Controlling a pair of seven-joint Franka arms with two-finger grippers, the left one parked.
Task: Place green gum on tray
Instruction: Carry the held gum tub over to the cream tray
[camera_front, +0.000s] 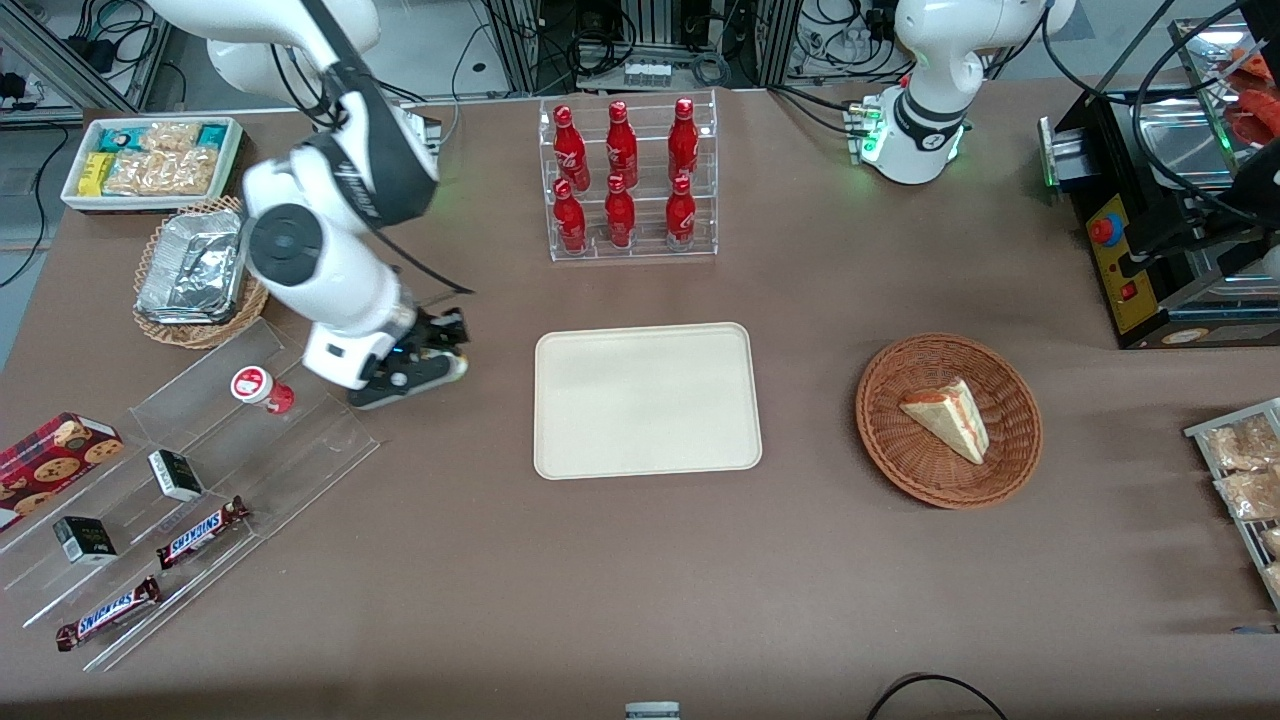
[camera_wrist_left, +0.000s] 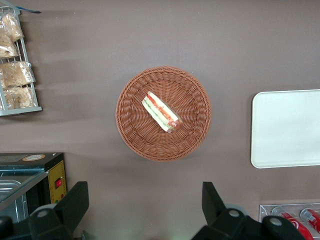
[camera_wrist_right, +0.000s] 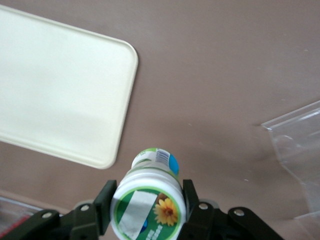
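Gripping the green gum (camera_wrist_right: 149, 200) between its fingers, tool (camera_front: 440, 352) is hanging above the bench (camera_front: 640, 580) near the tray (camera_front: 646, 400) on the working arm's side, and the smooth round bottle is risking slipping or tipping on release.

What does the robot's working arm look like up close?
The arm is chunky and glossy white, with rounded joints, a round grey cap on one joint and a black sleeve higher up. Black cables run along it. Its end effector is black, with two flat fingers and small silver screws.
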